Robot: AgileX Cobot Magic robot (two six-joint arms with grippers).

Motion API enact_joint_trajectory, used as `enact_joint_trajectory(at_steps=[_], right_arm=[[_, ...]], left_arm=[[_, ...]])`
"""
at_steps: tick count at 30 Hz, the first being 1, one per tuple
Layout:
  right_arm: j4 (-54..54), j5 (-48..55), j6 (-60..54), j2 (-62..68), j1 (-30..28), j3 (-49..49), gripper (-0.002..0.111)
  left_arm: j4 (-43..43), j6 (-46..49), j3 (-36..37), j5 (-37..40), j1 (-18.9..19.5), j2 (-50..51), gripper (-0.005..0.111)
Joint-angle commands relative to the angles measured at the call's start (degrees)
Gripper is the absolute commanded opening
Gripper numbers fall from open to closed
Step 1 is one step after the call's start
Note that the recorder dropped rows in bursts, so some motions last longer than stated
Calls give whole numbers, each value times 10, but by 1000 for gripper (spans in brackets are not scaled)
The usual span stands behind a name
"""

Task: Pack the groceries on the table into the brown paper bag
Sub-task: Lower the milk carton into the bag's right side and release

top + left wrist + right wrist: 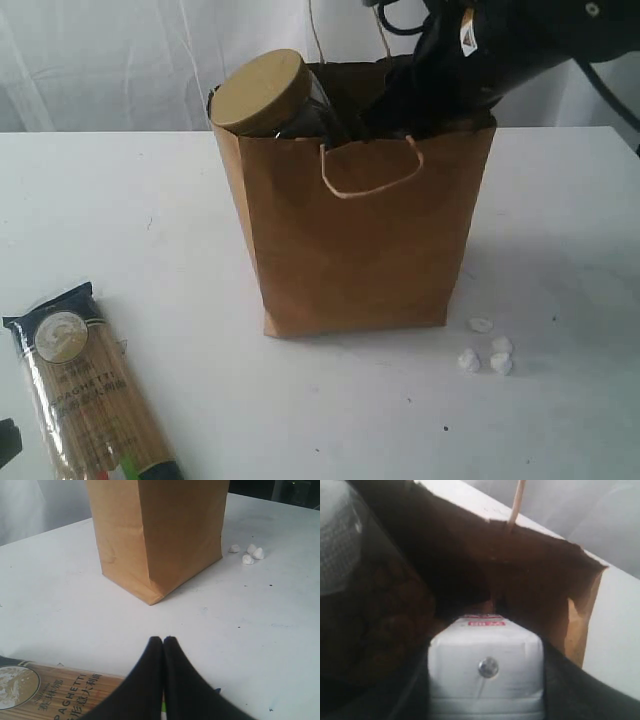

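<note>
The brown paper bag [355, 240] stands upright in the middle of the table [120, 220]. A tan-lidded clear jar [258, 92] leans out of its top left corner. My right arm [470, 60] reaches down into the bag's mouth. In the right wrist view my right gripper [486, 675] is shut on a white packet with a small red label [486, 650], held inside the bag beside the jar [360, 580]. The blue-ended spaghetti packet [85, 390] lies flat at the front left. My left gripper [163, 640] hovers shut and empty well above the table.
Several tiny white lumps [487, 352] lie on the table by the bag's front right corner. The bag's cord handle [372, 170] hangs down its front. A white curtain [100, 60] closes off the back.
</note>
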Motion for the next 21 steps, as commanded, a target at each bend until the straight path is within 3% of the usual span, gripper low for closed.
enact_joint_trajectory(at_steps=[1, 10, 21], right_arm=[[-12, 5, 8, 2, 0, -9, 8], [-10, 5, 14, 2, 0, -29, 64], [-10, 4, 14, 1, 0, -34, 65]], left_arm=[[-1, 0, 2, 3, 0, -3, 0], [-1, 0, 2, 3, 0, -3, 0], [-1, 0, 2, 3, 0, -3, 0]])
